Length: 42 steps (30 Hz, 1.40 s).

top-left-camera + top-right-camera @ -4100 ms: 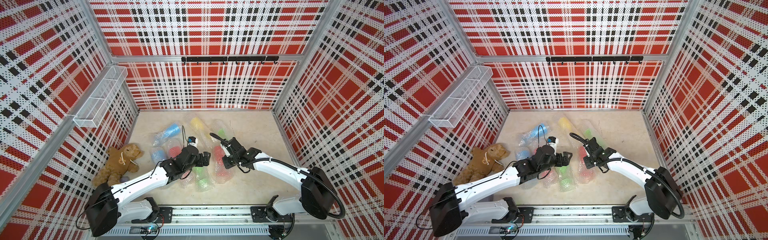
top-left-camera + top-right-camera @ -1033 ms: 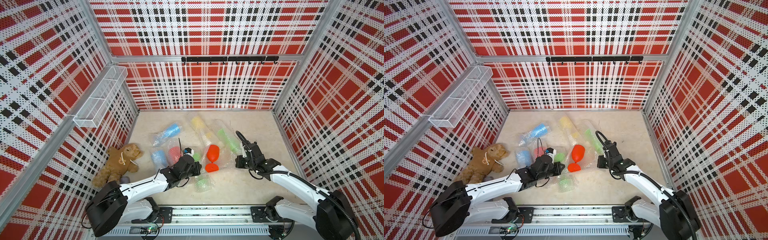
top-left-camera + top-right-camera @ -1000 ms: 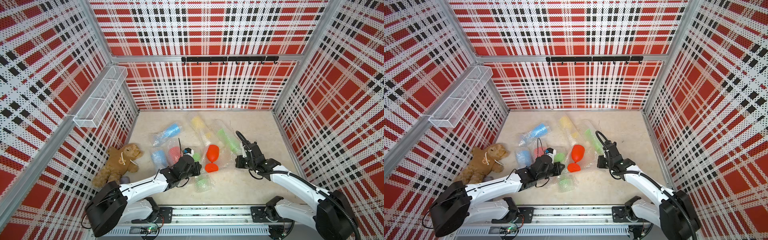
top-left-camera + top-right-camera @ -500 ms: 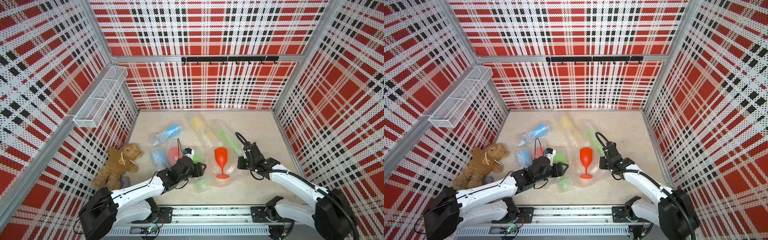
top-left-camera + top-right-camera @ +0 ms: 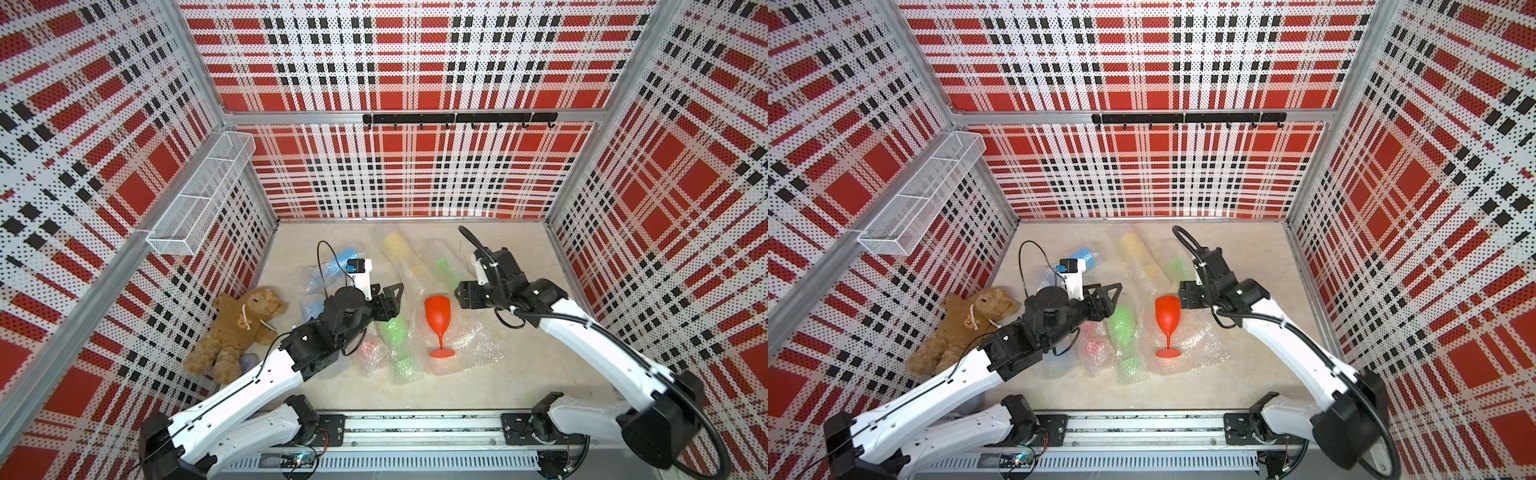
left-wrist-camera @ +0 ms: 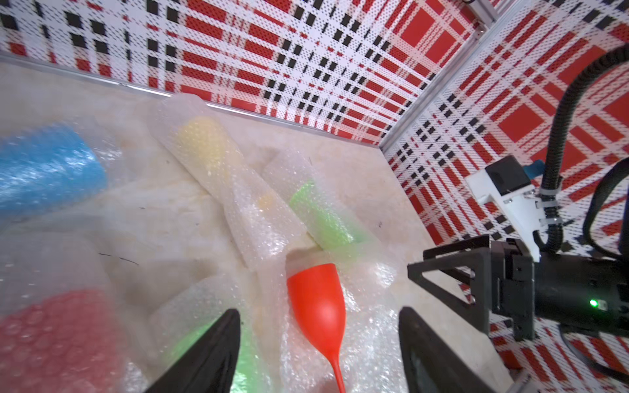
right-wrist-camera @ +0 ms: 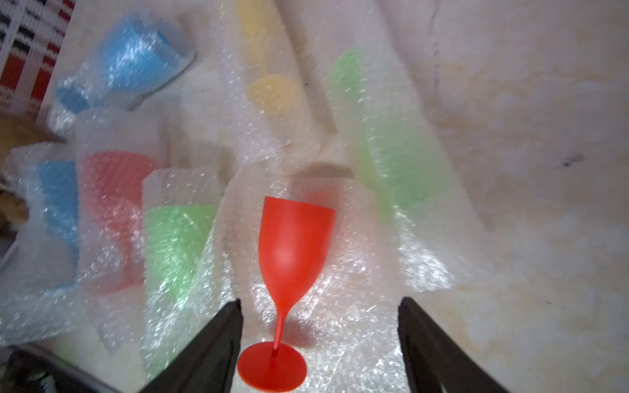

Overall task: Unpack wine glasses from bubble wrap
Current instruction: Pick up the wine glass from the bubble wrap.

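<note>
Zero grip in wide-open left gripper (image 5: 392, 301), right gripper (image 5: 460, 296); risks rolling flat-lying red plastic goblet (image 5: 436, 316) by tugging clear bubble wrap (image 5: 473, 345) underneath.

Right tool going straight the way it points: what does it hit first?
Probably the bowl of the red wine glass, lying on its side on opened bubble wrap just ahead of the open right tool; exact depth is unclear.

Seven opaque plastic stemmed goblets (image 5: 1168, 313): one bare red goblet (image 5: 437, 318), plus six in clear bubble wrap sleeves (image 7: 180, 180). These are two blue goblets (image 7: 136, 58), two green goblets (image 7: 398, 163), one wrapped red goblet (image 7: 112, 183) and one yellow goblet (image 5: 397, 245). One flat bubble wrap sheet (image 5: 469, 345). One brown plush teddy bear (image 5: 241, 324).
</note>
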Tool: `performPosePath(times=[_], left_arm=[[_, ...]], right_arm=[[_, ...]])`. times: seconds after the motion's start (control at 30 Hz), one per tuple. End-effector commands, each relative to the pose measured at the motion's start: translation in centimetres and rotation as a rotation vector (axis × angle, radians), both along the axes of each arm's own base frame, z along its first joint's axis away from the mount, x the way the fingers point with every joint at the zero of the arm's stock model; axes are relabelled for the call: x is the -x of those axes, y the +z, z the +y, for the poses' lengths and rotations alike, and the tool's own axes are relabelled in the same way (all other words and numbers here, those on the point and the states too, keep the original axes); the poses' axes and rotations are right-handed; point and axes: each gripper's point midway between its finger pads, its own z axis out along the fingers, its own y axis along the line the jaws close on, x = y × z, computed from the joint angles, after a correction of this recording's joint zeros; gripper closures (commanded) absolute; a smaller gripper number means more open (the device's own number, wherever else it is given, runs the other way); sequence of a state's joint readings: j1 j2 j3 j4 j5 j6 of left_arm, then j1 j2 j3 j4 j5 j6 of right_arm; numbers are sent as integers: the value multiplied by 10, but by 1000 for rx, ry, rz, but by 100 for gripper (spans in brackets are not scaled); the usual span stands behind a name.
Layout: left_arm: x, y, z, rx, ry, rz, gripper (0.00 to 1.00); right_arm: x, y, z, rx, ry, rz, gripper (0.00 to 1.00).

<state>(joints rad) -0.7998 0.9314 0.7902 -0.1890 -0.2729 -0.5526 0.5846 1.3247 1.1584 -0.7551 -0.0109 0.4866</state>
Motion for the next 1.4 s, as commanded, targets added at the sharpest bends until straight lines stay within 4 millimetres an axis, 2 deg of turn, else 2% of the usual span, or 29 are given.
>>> performPosePath(times=[0.0, 0.1, 0.27, 0.5, 0.63, 0.93, 1.1, 1.23, 1.37], left_arm=[[-11, -18, 22, -129, 68, -33, 26], [-16, -15, 35, -92, 79, -26, 26], [-18, -9, 58, -69, 134, -50, 25], [-19, -14, 55, -69, 110, -21, 25], [-22, -17, 56, -56, 98, -5, 25], [-31, -20, 65, -4, 89, 20, 26], [-33, -20, 71, 13, 97, 23, 26], [-35, -21, 74, 18, 104, 27, 27], [-37, -21, 76, 23, 109, 29, 27]], right_arm=[[27, -37, 21, 31, 102, 267, 19], [16, -48, 31, 82, 135, 330, 0], [-2, -81, 31, 225, 150, 428, 0], [-31, -130, 34, 270, 189, 546, 0], [-35, -150, 39, 246, 212, 609, 0], [-30, -160, 40, 242, 203, 659, 6], [-24, -157, 40, 220, 205, 667, 4], [-24, -153, 41, 213, 202, 662, 6], [-25, -147, 42, 202, 198, 650, 15]])
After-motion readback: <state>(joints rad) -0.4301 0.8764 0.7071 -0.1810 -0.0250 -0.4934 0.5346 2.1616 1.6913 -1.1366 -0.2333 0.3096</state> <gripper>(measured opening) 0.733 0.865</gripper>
